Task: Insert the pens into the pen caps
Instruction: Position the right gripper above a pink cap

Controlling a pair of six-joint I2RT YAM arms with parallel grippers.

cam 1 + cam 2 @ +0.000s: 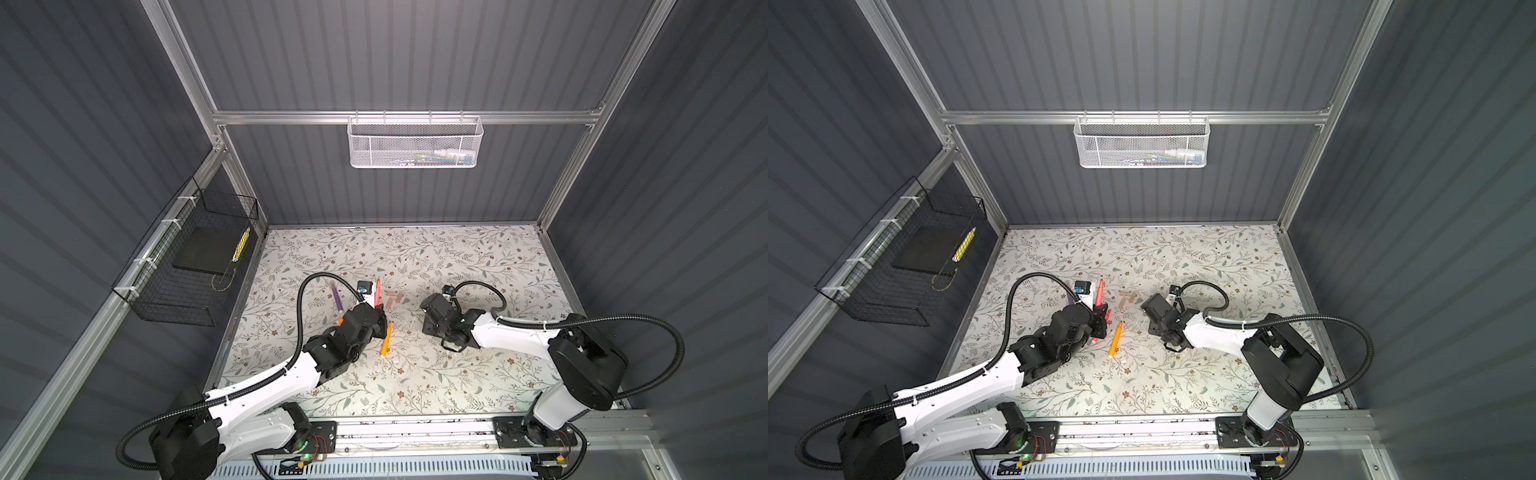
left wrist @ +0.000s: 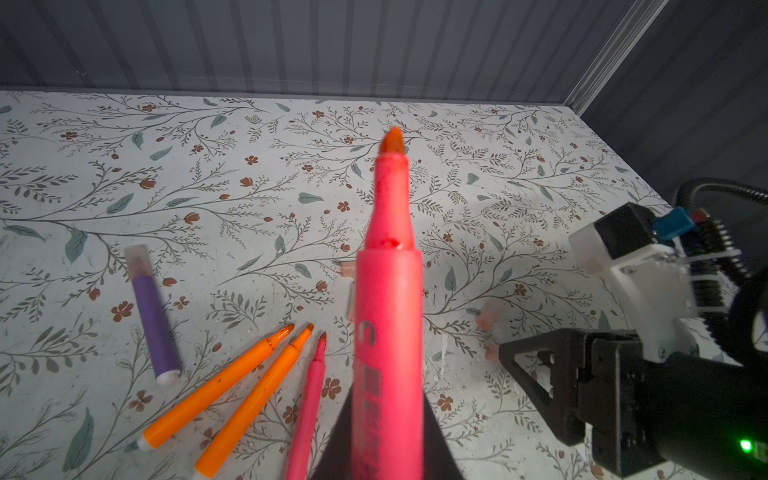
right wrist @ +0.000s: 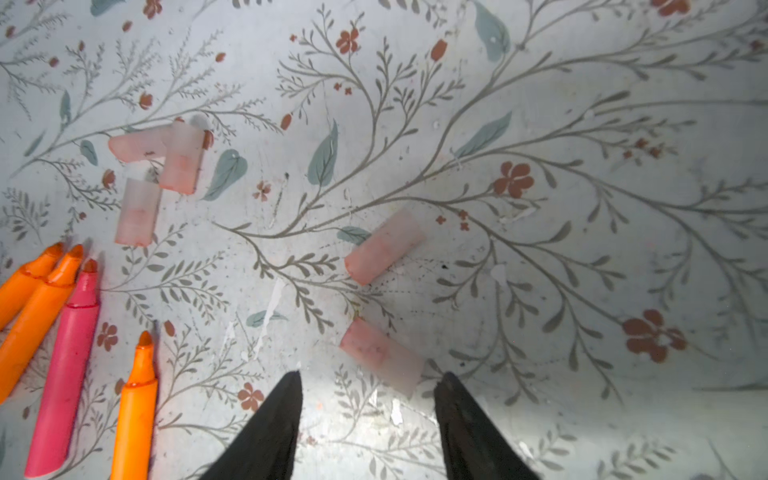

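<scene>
Top view, black basket (image 1: 174, 307), yellow stick (image 1: 241, 244) inside

The pen caps (image 3: 384, 247) are frosted translucent plastic, the pens (image 3: 62, 374) smooth plastic, the floral tabletop (image 3: 582, 270) matt and scuffed.

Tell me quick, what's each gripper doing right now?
Left gripper: closed on the pink pen.
Right gripper: open, holding nothing, a pen cap just off its tips.

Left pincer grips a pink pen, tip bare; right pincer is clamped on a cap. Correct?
No: the right pincer is open and empty; the right wrist view shows a pen cap lying loose by its tips. The left pincer does grip the pink pen, tip bare.
</scene>
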